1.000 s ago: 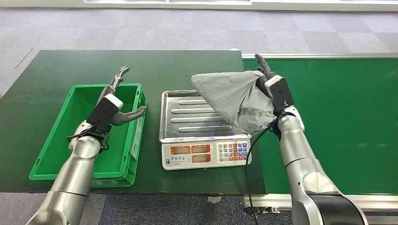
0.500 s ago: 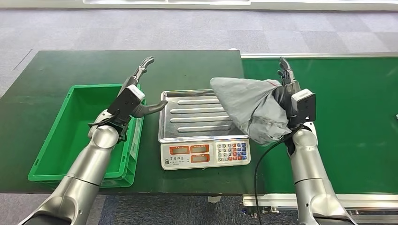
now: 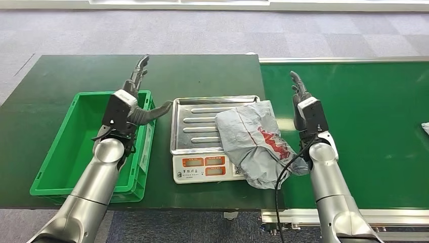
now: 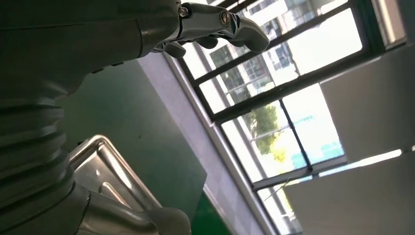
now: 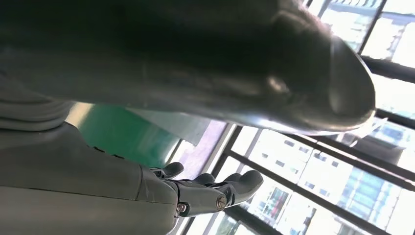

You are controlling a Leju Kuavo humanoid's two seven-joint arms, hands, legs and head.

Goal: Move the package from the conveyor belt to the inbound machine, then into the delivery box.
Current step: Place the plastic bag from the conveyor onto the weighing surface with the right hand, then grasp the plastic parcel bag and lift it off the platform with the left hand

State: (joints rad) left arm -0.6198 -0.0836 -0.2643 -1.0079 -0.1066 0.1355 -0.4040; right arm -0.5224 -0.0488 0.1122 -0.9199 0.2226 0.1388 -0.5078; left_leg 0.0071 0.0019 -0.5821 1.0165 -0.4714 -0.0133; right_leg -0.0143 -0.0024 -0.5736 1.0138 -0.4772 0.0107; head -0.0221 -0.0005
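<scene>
The grey plastic package (image 3: 255, 142) with red print lies crumpled on the right part of the scale's steel tray (image 3: 202, 126), hanging over the keypad and onto the belt edge. My right hand (image 3: 302, 104) stands just right of it, fingers stretched upward, holding nothing. My left hand (image 3: 132, 98) is raised at the left edge of the scale, above the rim of the green box (image 3: 71, 147), fingers spread and thumb pointing toward the tray. In the left wrist view the tray's corner (image 4: 105, 169) shows beneath the hand (image 4: 215, 27).
The scale's display panel (image 3: 205, 167) faces me at the table's front. The green conveyor belt (image 3: 369, 126) runs to the right, with a pale item (image 3: 425, 127) at its far right edge. The dark green table (image 3: 152, 71) lies behind the box.
My right hand has let go of the package, which dropped onto the scale's tray, and the hand has drawn slightly away. The left hand has pulled back toward the box and risen.
</scene>
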